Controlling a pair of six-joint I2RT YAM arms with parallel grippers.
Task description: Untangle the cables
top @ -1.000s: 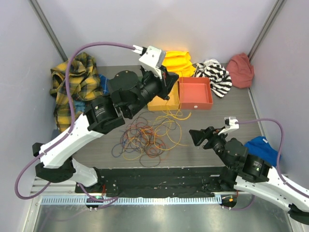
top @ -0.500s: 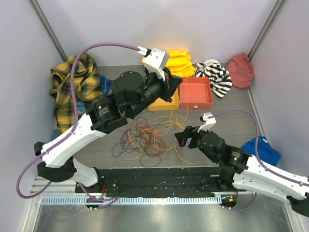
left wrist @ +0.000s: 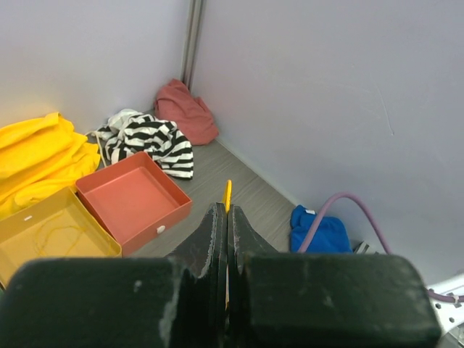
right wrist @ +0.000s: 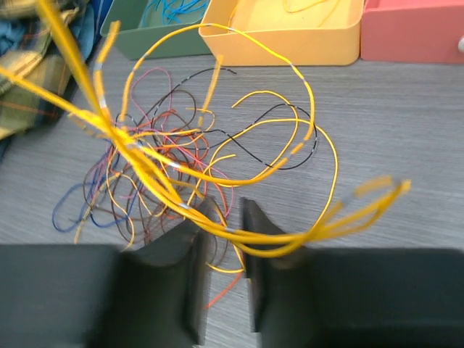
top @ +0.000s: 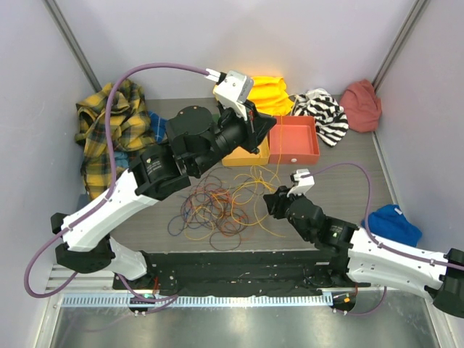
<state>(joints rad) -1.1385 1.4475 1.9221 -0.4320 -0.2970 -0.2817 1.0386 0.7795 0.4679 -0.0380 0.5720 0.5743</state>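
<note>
Since a sec. ago we see the right arm swung in from the right side of the table (top: 341, 181), so the right gripper (top: 270, 200) now sits at the right edge of the cables (top: 217, 206). The left arm has shifted only very slightly to the right. The left gripper (left wrist: 227, 217) hangs over the yellow tray (top: 246, 156), fingers pressed together w/ a yellow cable (left wrist: 228, 194) pinched btw. them, its end poking out past the tips. Thin yellow strands run from there down to the pile. In the right wrist view that gripper's fingers (right wrist: 194, 246) stand a narrow gap apart w/ several yellow loops crossing the gap; we can't tell if they're clamped. The cables lie as one loose tangle, yellow-orange, red, blue and dark, on the table just in front of the yellow tray. The red tray (top: 293, 139) sits right beside the yellow one. A plaid cloth (top: 109, 127) lies at the left edge.
</note>
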